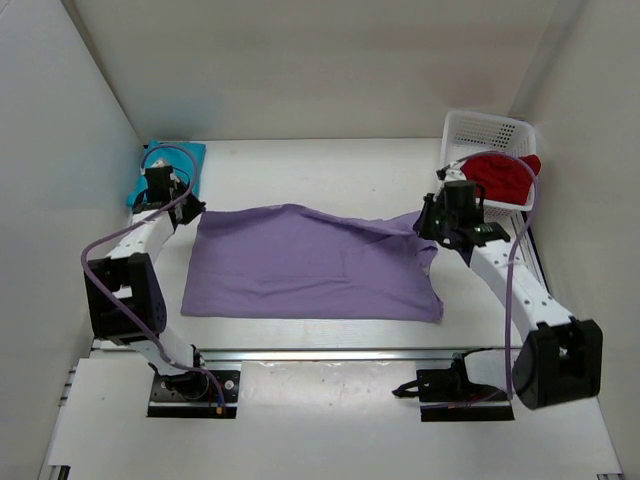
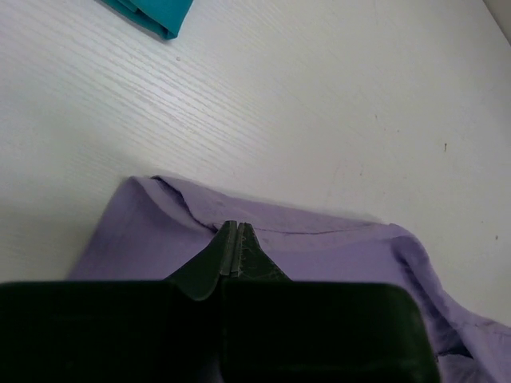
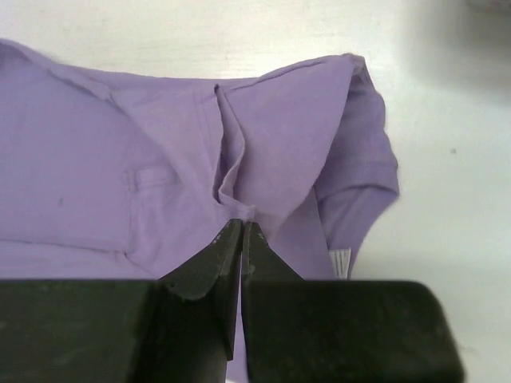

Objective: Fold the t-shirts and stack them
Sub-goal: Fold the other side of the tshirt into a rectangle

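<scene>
Left claw and right claw each pinch shut on a lavender shirt corner toward the desk's far edge, evidently spreading it for folding.

Wht lattice basket (far-right corner), tbl

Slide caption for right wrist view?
Right gripper pinching a raised fold of the lavender t-shirt on the white table.
</scene>
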### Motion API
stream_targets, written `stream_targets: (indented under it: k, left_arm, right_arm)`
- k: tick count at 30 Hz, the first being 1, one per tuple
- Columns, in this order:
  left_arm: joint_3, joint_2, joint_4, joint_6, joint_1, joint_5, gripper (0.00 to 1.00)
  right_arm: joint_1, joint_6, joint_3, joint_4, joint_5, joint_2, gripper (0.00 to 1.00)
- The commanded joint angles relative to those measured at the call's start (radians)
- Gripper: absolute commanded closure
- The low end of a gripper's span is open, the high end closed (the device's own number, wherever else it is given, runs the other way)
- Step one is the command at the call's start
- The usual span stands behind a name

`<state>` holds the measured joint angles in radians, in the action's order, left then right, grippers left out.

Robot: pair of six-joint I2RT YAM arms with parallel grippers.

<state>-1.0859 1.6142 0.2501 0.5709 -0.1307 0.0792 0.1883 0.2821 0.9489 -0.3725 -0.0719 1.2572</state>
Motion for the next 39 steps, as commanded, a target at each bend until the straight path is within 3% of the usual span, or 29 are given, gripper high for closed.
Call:
stream_targets:
  k: [1, 10, 14, 22, 26, 30, 33, 39]
  left_arm:
    - [0.033, -0.091, -0.011, -0.016, 0.003, 0.022, 1.00]
    - [0.133, -0.194, 0.008, -0.011, -0.023, 0.053, 1.00]
    - [0.198, -0.264, 0.006, -0.008, -0.044, -0.014, 1.00]
    - [0.251, -0.264, 0.011, -0.032, -0.057, -0.076, 1.00]
    - [0.244, -0.192, 0.026, -0.029, -0.072, -0.082, 1.00]
    - [0.274, -0.215, -0.006, 0.032, -0.110, 0.034, 1.00]
    - [0.200, -0.229, 0.029, 0.017, -0.061, 0.005, 1.00]
    - [0.135, -0.223, 0.060, 0.038, -0.087, 0.050, 1.00]
  right_arm:
    - [-0.001, 0.037, -0.067, 0.046, 0.011, -0.103, 1.00]
    - [0.034, 0.085, -0.303, -0.014, 0.050, -0.364, 1.00]
    - [0.031, 0.127, -0.401, -0.026, 0.049, -0.473, 1.00]
    - [-0.084, 0.264, -0.599, 0.020, -0.169, -0.611, 0.99]
    - [-0.092, 0.318, -0.642, 0.006, -0.154, -0.673, 1.00]
    - [-0.096, 0.333, -0.627, -0.025, -0.125, -0.725, 1.00]
    - [-0.122, 0.295, -0.579, -0.037, -0.100, -0.749, 1.00]
    - [-0.210, 0.256, -0.561, -0.057, -0.167, -0.716, 1.00]
